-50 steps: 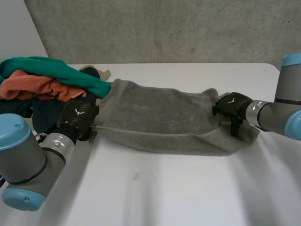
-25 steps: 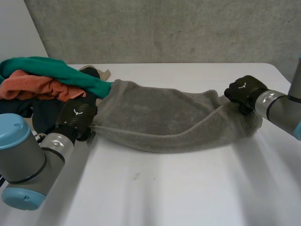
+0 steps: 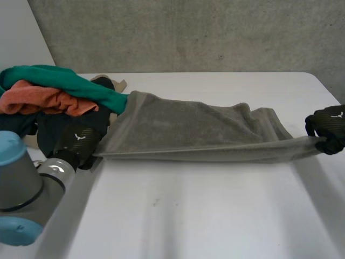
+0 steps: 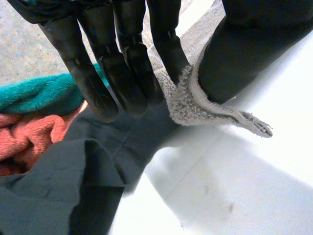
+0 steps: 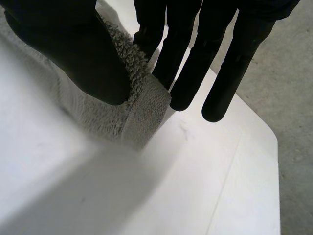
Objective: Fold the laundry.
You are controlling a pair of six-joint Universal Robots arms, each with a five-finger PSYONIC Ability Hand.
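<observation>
And here we have the grey towel pulled out long across the bench, its near edge drawn into a straight, taut line between our two hands. Our left hand has one near corner nipped between thumb and straight fingers, just beside the laundry heap. Our right hand, out by the bench's right-hand end, has the opposite near corner clamped the same way, thumb pressing the terry against the fingers. Both grips look thin to us, only a scrap of corner in each, so here's the first worry: any more stretch and one corner could slide out, and the towel would slump into a rumple. The second worry is the bigger one. The towel's far left corner runs up against, perhaps under, the green cloth, which drapes over an orange cloth and a dark garment. Lift or swing the towel from here and we reckon the heap gets dragged along, or that corner snags and the fold comes out crooked. Third, the right hand is close to the bench edge, so towel let down there might hang over. We judge the spreading nearly done, the folding itself not yet begun.
</observation>
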